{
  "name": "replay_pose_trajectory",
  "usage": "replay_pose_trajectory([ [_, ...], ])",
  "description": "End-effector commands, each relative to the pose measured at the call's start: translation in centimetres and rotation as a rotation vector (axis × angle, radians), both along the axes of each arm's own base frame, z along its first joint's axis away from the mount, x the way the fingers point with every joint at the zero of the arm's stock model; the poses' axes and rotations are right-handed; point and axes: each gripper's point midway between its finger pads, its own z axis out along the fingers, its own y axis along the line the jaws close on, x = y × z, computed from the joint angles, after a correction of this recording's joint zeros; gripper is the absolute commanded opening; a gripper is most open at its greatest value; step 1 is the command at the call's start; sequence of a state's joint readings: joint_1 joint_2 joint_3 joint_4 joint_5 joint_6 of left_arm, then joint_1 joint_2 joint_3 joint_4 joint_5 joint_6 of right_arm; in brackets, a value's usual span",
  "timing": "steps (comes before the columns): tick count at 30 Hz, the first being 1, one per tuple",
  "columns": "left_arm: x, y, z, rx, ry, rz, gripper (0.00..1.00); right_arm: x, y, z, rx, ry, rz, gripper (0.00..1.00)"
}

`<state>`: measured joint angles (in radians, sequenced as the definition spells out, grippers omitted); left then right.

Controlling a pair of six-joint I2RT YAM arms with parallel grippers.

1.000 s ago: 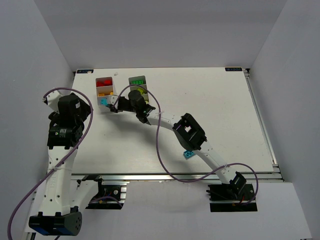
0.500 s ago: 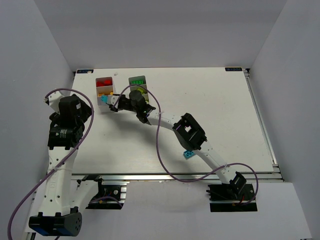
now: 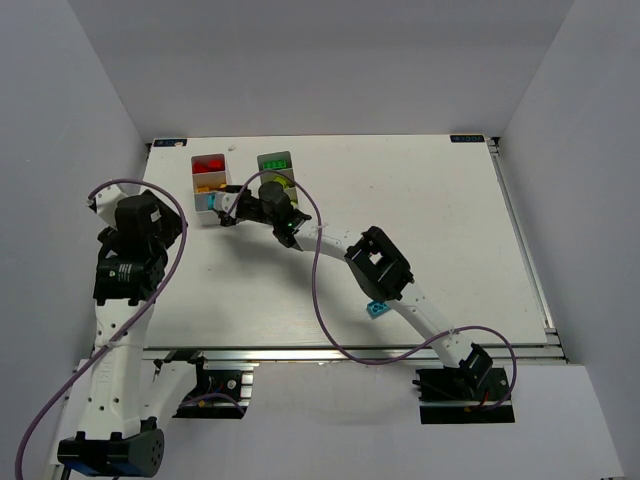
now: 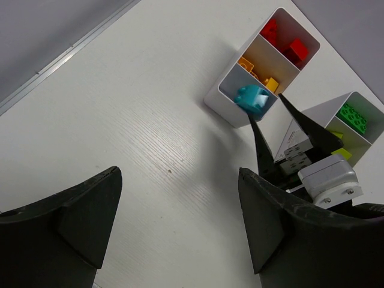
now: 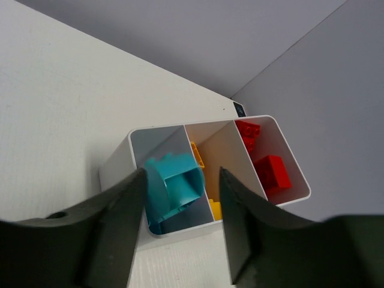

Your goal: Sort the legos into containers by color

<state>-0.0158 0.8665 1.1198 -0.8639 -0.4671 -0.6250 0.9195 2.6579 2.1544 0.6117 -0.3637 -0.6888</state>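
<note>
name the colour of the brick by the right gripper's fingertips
Cyan. The brick shows best in the right wrist view.

White three-compartment trays: two (image 4: 222, 111) (image 4: 327, 111). Red bricks: two (image 5: 273, 174) (image 5: 249, 133). Orange bricks: two showing (image 5: 198, 155) (image 5: 215, 210). Cyan bricks: two (image 5: 174, 189) (image 3: 377, 309). Green bricks: one showing (image 4: 354, 116). Lime-yellow bricks: at least one (image 4: 336, 135), others hidden. Robot arms: two (image 3: 125, 270) (image 3: 380, 265).

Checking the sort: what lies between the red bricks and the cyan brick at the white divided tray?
Orange plastic bricks, in the middle compartment of the white plastic tray; the right wrist view shows it.
</note>
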Motion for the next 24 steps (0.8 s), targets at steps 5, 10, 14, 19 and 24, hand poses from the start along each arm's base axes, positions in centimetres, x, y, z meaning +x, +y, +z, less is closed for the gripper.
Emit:
replay_pose_trajectory([
  [5,-0.8,-0.2,0.0,-0.013,-0.009,-0.011,0.88,0.0,0.1,2.0,0.059,-0.057,-0.019,0.73],
  [10,-0.6,-0.7,-0.1,-0.032,-0.019,-0.032,0.86,-0.8,-1.0,5.0,0.085,-0.057,-0.019,0.82],
  [14,0.0,-2.1,-0.1,-0.050,-0.042,-0.121,0.75,-3.3,-3.3,8.6,-0.054,0.059,0.066,0.83],
  [19,1.7,-6.5,0.3,-0.122,-0.136,-0.375,0.46,-10.6,-9.8,11.2,-0.199,0.199,0.334,0.58],
  [24,3.0,-12.4,-1.7,-0.286,-0.160,-0.671,0.43,-17.1,-19.3,3.9,-0.548,0.432,0.374,0.21],
])
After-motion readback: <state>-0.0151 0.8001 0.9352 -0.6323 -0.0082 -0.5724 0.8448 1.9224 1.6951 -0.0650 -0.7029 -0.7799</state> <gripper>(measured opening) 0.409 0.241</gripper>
